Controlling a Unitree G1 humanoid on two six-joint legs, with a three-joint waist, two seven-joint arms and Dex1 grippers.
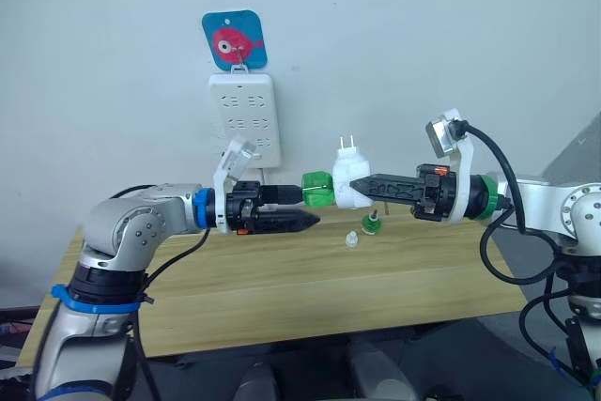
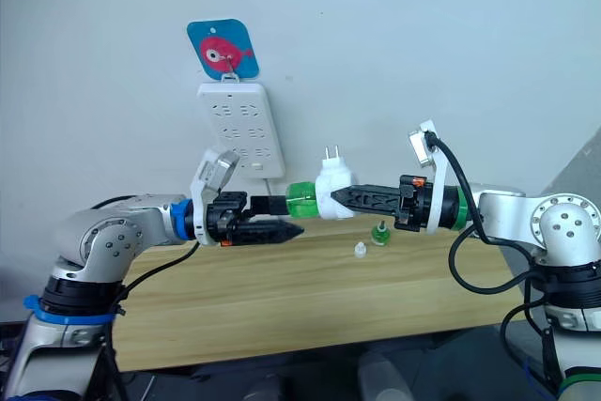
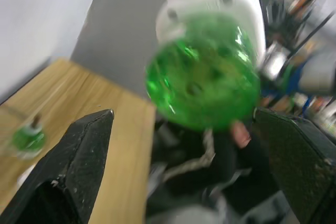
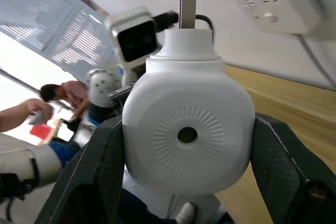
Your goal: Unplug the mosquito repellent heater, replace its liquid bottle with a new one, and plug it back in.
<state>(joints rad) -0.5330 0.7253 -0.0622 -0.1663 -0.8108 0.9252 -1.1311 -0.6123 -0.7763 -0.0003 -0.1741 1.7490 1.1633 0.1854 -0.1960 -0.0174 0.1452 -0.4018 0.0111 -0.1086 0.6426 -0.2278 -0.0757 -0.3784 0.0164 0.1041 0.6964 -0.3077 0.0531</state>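
Behind a pale wooden table (image 1: 282,288) stands a plain white wall, where a white power strip (image 1: 244,116) hangs under a blue square hook with a red fish (image 1: 235,39) on it. I hold the mosquito repellent heater (image 1: 349,181) in the air above the table's far edge, unplugged, its two metal prongs pointing up and the strip well apart from it on my left. My right gripper (image 1: 362,188) is clamped on the heater's white body; in my right wrist view my two black fingers (image 4: 97,177) press against both sides of its rounded face, which has a small dark hole in the middle of a ring of fine ribs. A green liquid bottle (image 1: 317,189) juts sideways out of the heater toward my left arm. My left gripper (image 1: 300,208) sits at that bottle, one finger on the wall side and one on the near side; in my left wrist view the fingers (image 3: 79,166) stand apart on either side of the bottle's round green base, not touching it. On the table, below the heater, stands a small green bottle (image 1: 371,223), with a little white cap (image 1: 351,239) just beside it.
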